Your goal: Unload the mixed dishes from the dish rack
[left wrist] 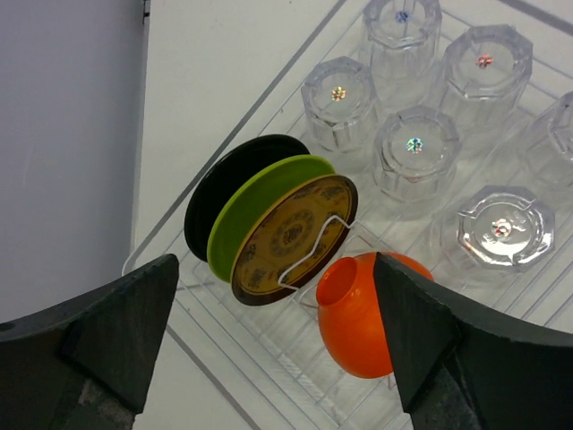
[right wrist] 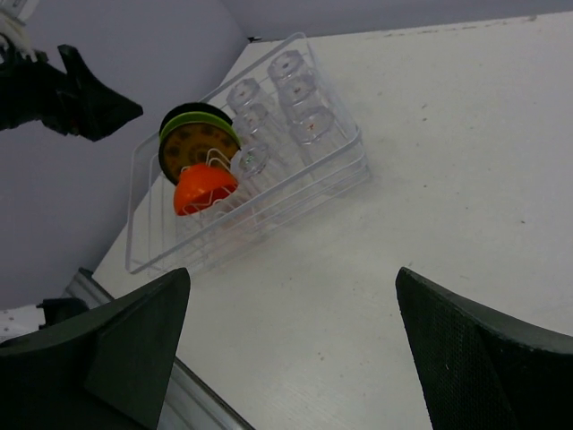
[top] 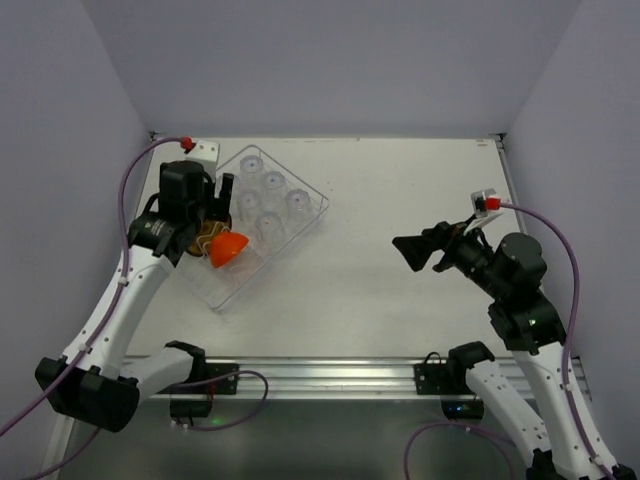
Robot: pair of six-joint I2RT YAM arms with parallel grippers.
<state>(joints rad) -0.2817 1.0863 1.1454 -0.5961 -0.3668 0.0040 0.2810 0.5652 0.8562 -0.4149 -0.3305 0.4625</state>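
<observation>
**Unloading not begun: rack fully loaded**

The dish rack (top: 322, 208) sits on the left of the table. It holds the clear cups (left wrist: 414, 152) upside down. The black plate (left wrist: 215, 193), lime-green plate (left wrist: 260, 202) and a brown patterned plate (left wrist: 291, 237) stand upright, with the orange bowl (left wrist: 358, 322) just beside them. The left gripper (left wrist: 276, 264) hangs over the plates, spread wide and holding nothing. The right gripper (right wrist: 291, 273), equally wide and empty, is well apart. In my judgement, everything remains to unload.
</observation>
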